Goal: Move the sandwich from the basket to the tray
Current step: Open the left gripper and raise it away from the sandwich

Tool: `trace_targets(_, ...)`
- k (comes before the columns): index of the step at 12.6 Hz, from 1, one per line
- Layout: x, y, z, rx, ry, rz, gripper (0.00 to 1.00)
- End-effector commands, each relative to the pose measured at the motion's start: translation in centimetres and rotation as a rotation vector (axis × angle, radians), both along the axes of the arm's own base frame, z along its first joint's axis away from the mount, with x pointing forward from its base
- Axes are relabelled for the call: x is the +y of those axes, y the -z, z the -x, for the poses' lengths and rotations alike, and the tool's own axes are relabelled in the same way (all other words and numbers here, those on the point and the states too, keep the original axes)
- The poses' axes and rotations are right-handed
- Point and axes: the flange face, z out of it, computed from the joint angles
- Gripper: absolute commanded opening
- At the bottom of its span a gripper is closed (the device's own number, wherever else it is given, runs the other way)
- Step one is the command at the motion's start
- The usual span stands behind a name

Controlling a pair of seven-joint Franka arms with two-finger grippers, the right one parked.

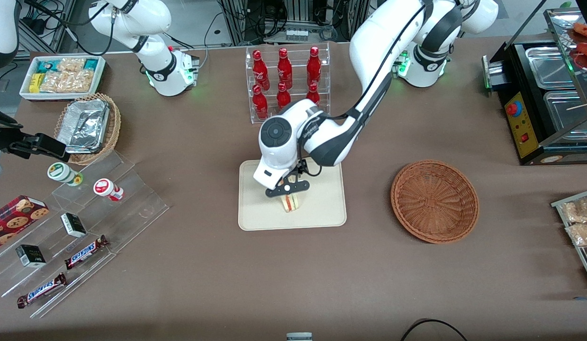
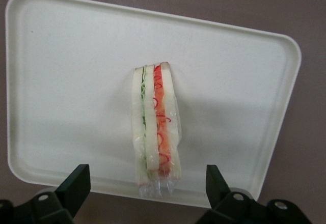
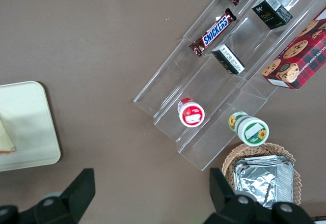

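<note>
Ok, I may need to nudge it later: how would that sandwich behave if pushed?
The sandwich stands on a narrow edge on the tray, so it would probably tip. Its clear wrap looks slick; it may slide. Bread looks soft, likely squashes. The gripper hangs above, jaws open.

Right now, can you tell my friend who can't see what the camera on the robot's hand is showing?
A wrapped sandwich stands on its edge on a cream tray, showing stripes of pale bread with green and red filling. The gripper hangs just above it with its black jaws spread wide open, touching nothing. Brown table shows around the tray.
</note>
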Motion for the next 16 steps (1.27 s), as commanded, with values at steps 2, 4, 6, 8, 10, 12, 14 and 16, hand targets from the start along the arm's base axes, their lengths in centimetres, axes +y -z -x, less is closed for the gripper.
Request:
trace_targets(2,1.0,-4.3,0.4,-0.043,0.014,-0.054,1.00)
trace_targets(4,3.2,-7.0,-0.8,-0.059,-0.007,-0.063,1.00)
trace_targets(6,5.6,-8.1,-1.9,-0.033,0.062,-0.078,1.00)
trace_targets(8,10.6,-9.7,-3.2,-0.015,0.099,-0.080,1.00)
trace_targets(10,14.7,-11.3,-4.0,0.003,0.158,-0.063,1.00)
trace_targets(12,19.0,-12.5,-4.9,0.013,0.191,-0.056,1.00)
trace_targets(14,23.8,-13.9,-5.4,0.026,0.235,-0.033,1.00)
trace_targets(16,28.9,-15.6,-5.4,0.045,0.295,-0.018,1.00)
